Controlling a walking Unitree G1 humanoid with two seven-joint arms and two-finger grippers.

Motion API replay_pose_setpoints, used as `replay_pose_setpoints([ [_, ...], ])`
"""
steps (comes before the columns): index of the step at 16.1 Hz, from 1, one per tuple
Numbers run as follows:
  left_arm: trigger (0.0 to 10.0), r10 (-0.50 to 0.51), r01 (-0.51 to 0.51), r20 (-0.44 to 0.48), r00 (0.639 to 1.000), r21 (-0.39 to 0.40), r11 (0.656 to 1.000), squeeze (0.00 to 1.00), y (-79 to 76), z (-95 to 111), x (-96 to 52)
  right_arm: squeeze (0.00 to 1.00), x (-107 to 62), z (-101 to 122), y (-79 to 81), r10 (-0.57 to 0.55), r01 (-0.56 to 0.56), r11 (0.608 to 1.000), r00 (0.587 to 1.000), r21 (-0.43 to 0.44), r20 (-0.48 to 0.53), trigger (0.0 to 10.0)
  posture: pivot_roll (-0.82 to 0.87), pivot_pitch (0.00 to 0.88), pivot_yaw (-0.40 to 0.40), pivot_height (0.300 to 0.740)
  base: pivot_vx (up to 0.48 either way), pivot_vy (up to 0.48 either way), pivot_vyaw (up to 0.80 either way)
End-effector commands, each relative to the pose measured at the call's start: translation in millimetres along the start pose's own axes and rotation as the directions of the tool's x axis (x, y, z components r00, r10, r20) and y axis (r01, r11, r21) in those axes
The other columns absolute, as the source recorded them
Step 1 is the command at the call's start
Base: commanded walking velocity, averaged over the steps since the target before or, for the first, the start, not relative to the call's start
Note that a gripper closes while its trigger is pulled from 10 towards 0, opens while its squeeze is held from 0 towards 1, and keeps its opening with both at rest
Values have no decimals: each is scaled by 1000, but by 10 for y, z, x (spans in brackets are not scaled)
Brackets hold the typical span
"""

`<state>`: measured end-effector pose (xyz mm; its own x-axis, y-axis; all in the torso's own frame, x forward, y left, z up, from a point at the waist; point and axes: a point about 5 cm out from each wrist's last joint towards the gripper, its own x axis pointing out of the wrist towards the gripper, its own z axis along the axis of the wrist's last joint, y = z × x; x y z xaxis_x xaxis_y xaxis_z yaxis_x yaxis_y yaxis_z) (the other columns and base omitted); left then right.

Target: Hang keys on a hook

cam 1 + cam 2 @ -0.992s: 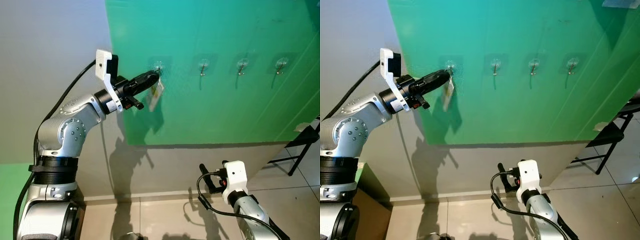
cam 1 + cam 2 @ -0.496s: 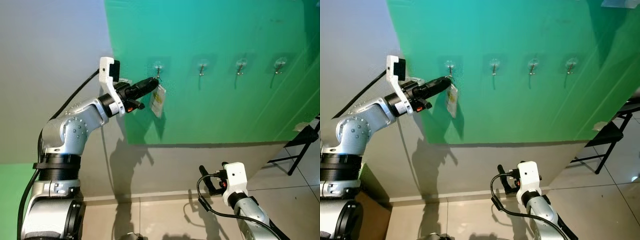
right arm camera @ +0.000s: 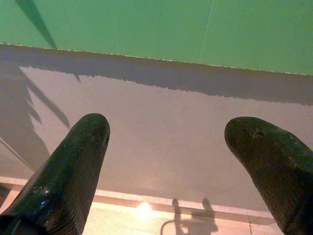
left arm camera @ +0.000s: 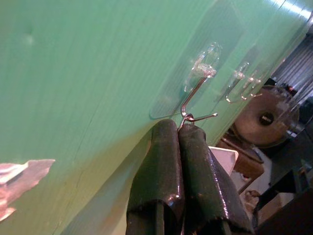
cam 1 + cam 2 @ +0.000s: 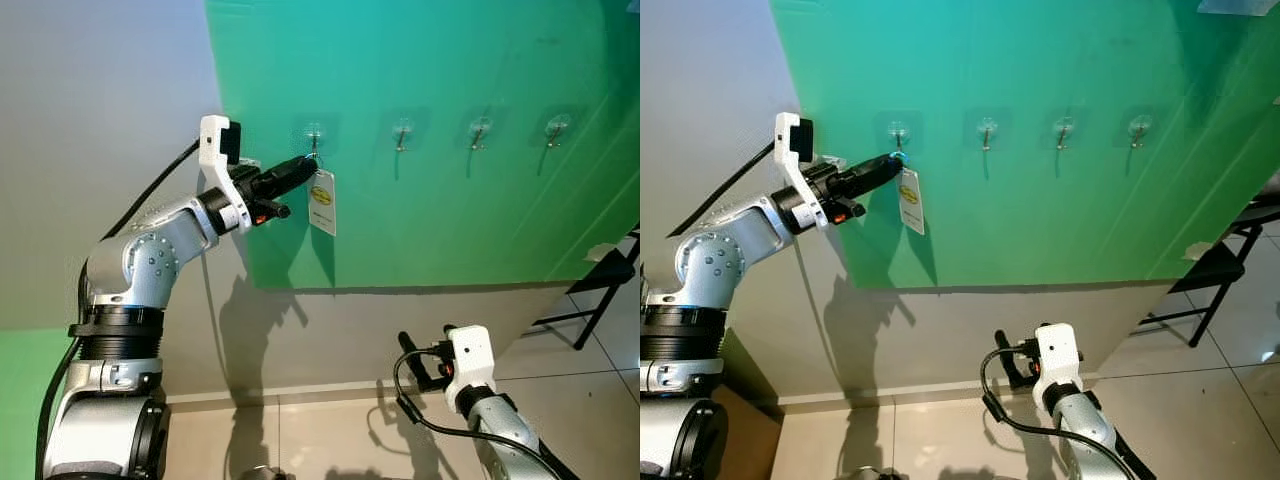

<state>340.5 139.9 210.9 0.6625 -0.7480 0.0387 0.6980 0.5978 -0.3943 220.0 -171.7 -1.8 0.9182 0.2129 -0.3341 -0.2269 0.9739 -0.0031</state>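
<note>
Fingers (image 4: 168,161) pinched beneath hook (image 4: 198,93) (keys' tag (image 5: 321,201) dangles below).

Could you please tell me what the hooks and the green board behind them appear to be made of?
The hooks: bent bright wire, apparently metal, each on a clear glossy pad, probably plastic, since the green shows through. The green board: smooth, faintly ribbed with soft sheen, possibly corrugated plastic sheet; I can't be certain.

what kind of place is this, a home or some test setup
Probably an indoor test corner in a home. A green board on a plain wall carries a row of stick-on hooks, over a tiled floor. The left gripper holds a white key tag by the leftmost hook.
</note>
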Motion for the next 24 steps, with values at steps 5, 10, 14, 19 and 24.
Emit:
replay_pose_setpoints([
  [5,10000,171,-142,-83,982,279,950,455,149,-156,-50,0,-15,-33,8,4,-4,1000,1000,7,-15,10000,-127,0,19,740,0,0,0],
  [10,10000,169,-146,-22,985,406,902,1000,119,-73,-23,0,-18,-42,11,5,-5,1000,1000,8,-18,10000,-127,0,20,740,0,0,0],
  [14,10000,195,-177,11,981,471,865,1000,133,-51,-27,0,-12,-44,12,5,-5,1000,1000,9,-19,10000,-124,0,21,740,0,0,0],
  [19,10000,262,-235,23,965,525,818,1000,220,-92,-122,0,-14,-51,11,5,-5,1000,1000,10,-22,10000,-117,0,23,740,0,0,0],
  [24,10000,291,-266,42,956,547,794,1000,219,-147,-247,0,-3,-55,2,14,-14,1000,1000,7,-28,10000,-95,0,13,740,0,0,0],
])
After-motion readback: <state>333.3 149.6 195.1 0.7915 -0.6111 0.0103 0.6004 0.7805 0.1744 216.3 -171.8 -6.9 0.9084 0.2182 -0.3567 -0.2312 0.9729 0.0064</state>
